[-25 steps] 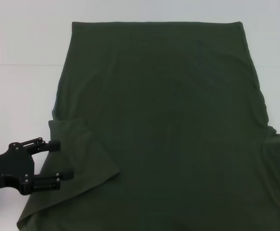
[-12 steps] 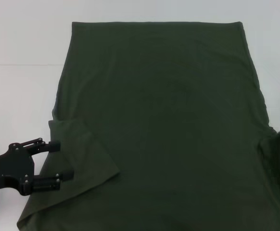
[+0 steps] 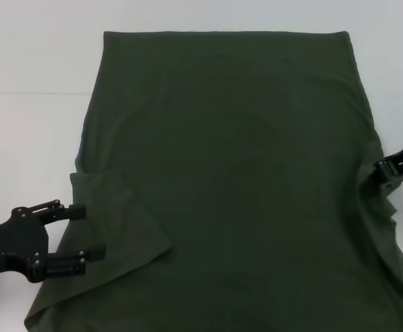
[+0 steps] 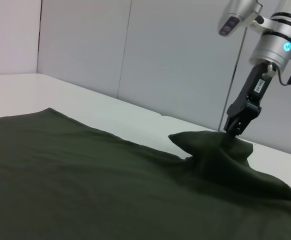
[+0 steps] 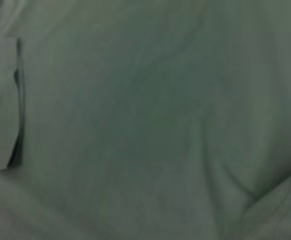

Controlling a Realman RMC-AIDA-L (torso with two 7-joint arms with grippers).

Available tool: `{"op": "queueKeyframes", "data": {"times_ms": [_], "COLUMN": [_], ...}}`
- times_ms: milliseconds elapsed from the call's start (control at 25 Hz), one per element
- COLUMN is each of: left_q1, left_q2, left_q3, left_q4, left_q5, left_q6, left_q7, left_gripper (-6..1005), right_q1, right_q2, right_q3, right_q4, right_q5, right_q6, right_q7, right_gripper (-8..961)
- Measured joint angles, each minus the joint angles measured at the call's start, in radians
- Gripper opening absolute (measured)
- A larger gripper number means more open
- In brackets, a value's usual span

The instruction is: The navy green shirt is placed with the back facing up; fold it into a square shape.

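Head view | navy green shirt [image 3: 236, 173] lies plain side up across the white table [image 3: 28, 62], left sleeve folded in | right tool [image 3: 395, 168] pinches the right sleeve, cloth lifted in a peak | left tool [image 3: 80, 232] open, beside the folded sleeve | risk: thin pinch slips, or drags the body askew

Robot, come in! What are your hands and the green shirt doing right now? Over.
Left tool open at the folded-in left sleeve. Right tool shut on navy green shirt, lifting right sleeve. Nothing in the way.
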Motion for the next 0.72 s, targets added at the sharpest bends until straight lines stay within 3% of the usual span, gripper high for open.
{"op": "queueKeyframes", "data": {"times_ms": [400, 560, 720], "left_q1": [-0.004, -0.001, -0.001], "left_q2": [0.000, 0.000, 0.000], "left_q3": [0.000, -0.001, -0.012], "left_q4": [0.000, -0.002, -0.007], "left_q5": [0.000, -0.001, -0.002], "left_q6": [-0.003, -0.004, -0.004], "left_q7": [0.000, -0.005, -0.037], "left_gripper": [867, 867, 867], "right_q1": [0.023, -0.009, -0.084], "right_q2": [0.031, 0.022, 0.001], "right_q3": [-0.027, -0.011, 0.065], "right_q4": [0.030, 0.027, 0.035], "right_q5": [0.050, 0.145, 0.338], "right_q6": [0.023, 0.022, -0.025], "right_q7": [-0.009, -0.016, -0.086], "right_gripper": [131, 186, 386]}}
